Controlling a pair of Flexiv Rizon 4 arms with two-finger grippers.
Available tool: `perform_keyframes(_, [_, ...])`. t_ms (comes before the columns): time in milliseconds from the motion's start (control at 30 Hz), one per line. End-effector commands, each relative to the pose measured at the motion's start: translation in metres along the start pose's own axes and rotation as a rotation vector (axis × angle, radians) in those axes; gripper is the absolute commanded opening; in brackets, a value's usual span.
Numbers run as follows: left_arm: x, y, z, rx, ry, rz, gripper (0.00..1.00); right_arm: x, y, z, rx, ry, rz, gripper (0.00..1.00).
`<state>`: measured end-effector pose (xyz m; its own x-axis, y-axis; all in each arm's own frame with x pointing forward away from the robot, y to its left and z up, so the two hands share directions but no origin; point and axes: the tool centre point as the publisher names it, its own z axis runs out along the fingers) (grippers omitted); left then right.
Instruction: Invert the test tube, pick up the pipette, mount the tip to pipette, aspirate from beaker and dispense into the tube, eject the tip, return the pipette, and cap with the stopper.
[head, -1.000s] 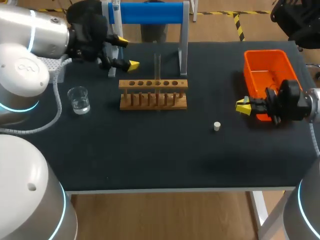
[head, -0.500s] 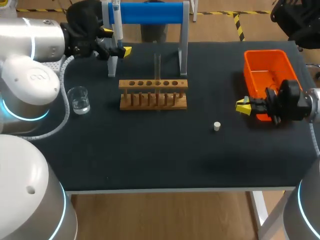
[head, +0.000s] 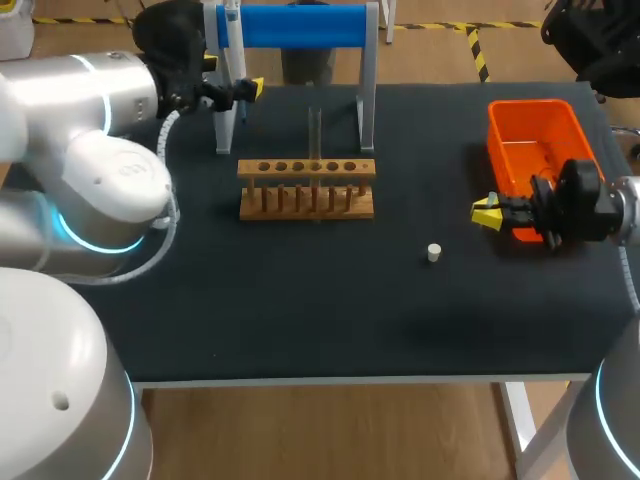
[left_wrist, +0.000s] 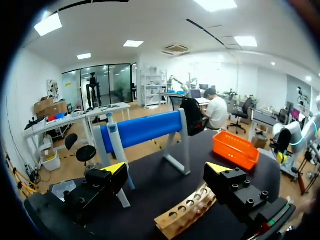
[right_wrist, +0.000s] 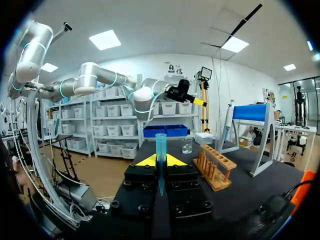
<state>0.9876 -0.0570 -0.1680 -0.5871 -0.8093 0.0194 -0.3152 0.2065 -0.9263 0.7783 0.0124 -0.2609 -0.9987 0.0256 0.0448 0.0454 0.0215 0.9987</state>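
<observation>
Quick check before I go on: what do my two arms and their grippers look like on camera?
The left arm and right arm are rounded silvery-grey tubes with glowing blue rings at joints; a pale ribbed cable runs along the left one. The left gripper and right gripper are black, blocky, bolted bodies, each with two fingers tipped in bright yellow wedges.

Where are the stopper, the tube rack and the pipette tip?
stopper (head: 434, 252), head view, on its top face.
tube rack (head: 306, 168), head view, on the top board between two holes.
pipette tip (right_wrist: 160, 145), right wrist view, on its wide blue upper end.
</observation>
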Motion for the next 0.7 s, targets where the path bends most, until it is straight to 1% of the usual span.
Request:
perform_keyframes(33, [-0.001,-0.004,0.020,-0.013,-0.151,-0.006,1.00,0.001,0.000,0.001,0.001,-0.005,-0.001,0.00])
perform_keyframes(167, [-0.006,-0.009,0.031,-0.025,-0.184,0.006,1.00,0.001,0.000,0.001,0.001,-0.005,-0.001,0.00])
perform_keyframes(333, [-0.010,-0.013,0.040,-0.010,-0.220,-0.010,1.00,0.001,0.000,0.001,0.001,-0.005,-0.001,0.00])
perform_keyframes(700, [-0.027,-0.020,0.056,0.022,-0.337,-0.058,1.00,0.001,0.000,0.001,0.001,-0.005,-0.001,0.00])
